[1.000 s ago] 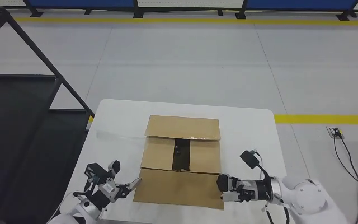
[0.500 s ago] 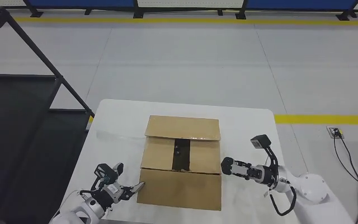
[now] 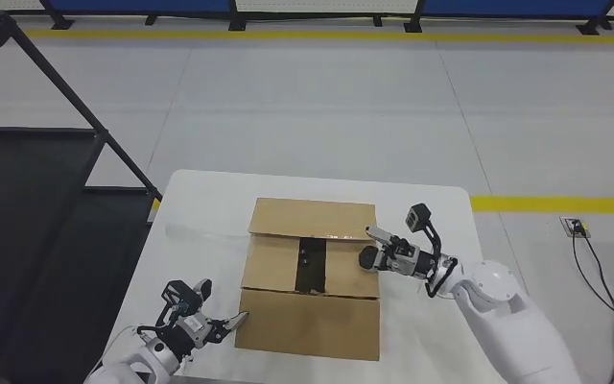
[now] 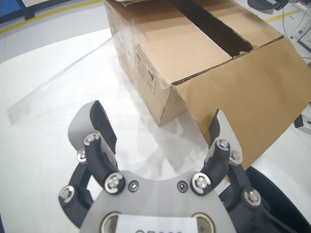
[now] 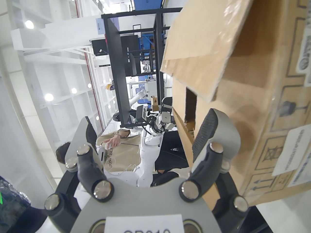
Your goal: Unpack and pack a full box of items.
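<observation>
A brown cardboard box (image 3: 312, 288) sits in the middle of the white table (image 3: 192, 202), its long sides running across the robot's front. Its top is partly undone: the far flap (image 3: 313, 219) leans inward from the back edge, the near flap (image 4: 243, 98) hangs outward over the front wall, and the two inner flaps lie flat with a dark gap (image 4: 213, 27) between them. What lies inside cannot be made out through that gap. A strip of clear tape (image 4: 60, 76) trails from the box's left wall out across the table, one end clinging to the cardboard. The left claw (image 3: 235, 322) is low over the table by the box's near left corner, its two fingers spread wide with nothing between them; in the left wrist view the claw (image 4: 158, 112) faces that corner, and one finger (image 4: 216, 124) is just beside the edge of the hanging near flap, contact not clear. The right claw (image 3: 369, 246) is at the box's right wall towards the far corner, likewise spread open and holding nothing. In the right wrist view this claw (image 5: 149, 120) has one finger (image 5: 211, 132) close against the cardboard side, near a white sticker (image 5: 296, 146).
</observation>
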You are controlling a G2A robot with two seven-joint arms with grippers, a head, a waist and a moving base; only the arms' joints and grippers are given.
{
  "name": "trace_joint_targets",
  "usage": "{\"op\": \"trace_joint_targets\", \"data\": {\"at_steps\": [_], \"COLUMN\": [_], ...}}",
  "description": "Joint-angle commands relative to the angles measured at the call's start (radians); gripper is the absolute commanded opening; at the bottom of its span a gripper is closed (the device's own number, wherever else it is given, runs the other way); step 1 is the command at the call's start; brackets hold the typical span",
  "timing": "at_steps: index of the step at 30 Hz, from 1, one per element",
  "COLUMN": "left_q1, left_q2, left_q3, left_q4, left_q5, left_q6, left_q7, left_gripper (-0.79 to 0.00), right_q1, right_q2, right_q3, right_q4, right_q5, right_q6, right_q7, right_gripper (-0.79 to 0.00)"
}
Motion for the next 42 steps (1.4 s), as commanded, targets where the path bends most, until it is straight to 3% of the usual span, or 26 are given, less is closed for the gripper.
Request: {"op": "trace_joint_targets", "data": {"at_steps": [1,5,14,18,31,36,42], "left_q1": [0.0,0.0,0.0,0.0,0.0,0.006,0.023], "left_q2": [0.0,0.0,0.0,0.0,0.0,0.001,0.004], "left_q3": [0.0,0.0,0.0,0.0,0.0,0.008,0.01], "left_q4": [0.0,0.0,0.0,0.0,0.0,-0.013,-0.025], "left_q5": [0.0,0.0,0.0,0.0,0.0,0.014,0.035], "left_q6": [0.0,0.0,0.0,0.0,0.0,-0.006,0.007], "left_q7": [0.0,0.0,0.0,0.0,0.0,0.002,0.018], "left_gripper": [0.0,0.0,0.0,0.0,0.0,0.0,0.0], "right_q1": [0.019,0.039,0.108,0.144,0.134,0.205,0.376], "right_q2": [-0.007,-0.022,-0.057,-0.072,-0.074,-0.117,-0.188], "right_q3": [-0.021,-0.037,-0.096,-0.131,-0.127,-0.159,-0.263], "right_q4": [0.005,0.0,-0.013,0.012,0.004,0.053,0.232], "right_q5": [-0.018,-0.02,-0.17,-0.232,-0.216,-0.095,-0.105], "right_q6": [-0.021,-0.072,-0.082,-0.061,-0.073,-0.063,-0.002], "right_q7": [-0.017,-0.093,-0.378,-0.418,-0.432,-0.562,-0.709], "right_gripper": [0.0,0.0,0.0,0.0,0.0,0.0,0.0]}}
